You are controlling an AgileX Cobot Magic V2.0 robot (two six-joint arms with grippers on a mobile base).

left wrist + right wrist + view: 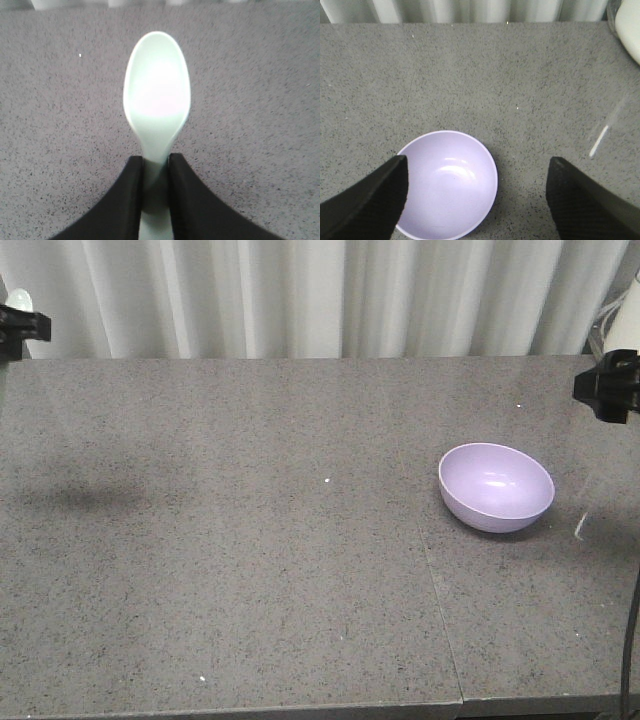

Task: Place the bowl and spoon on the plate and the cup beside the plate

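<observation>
**While no plate is in view, the spoon is gripped and the bowl stands free**

Because the task calls for the spoon to be laid on a plate, the left gripper (156, 167) has its black fingers (130, 200) pinched narrowly on the spoon (157, 95) at the neck of the handle. The scoop points forward, hollow side up, and seems lifted clear of the desk (250, 540). A grip this far back leaves the scoop free to be set down first. The front view places this gripper at the far left corner of the desk.

The bowl (497, 487) sits upright and empty near the right edge, roughly midway between the far and near edges. The right gripper (477, 165) hangs over that edge with its fingers (370, 205) spread wide and holding nothing. The bowl shows low in its view, nearer one finger than centred, so some alignment is probably needed before a grasp.

Neither plate nor cup appears in any view, so the arranging is judged barely begun. A white object (627, 30) at the far right corner cannot be identified.
</observation>
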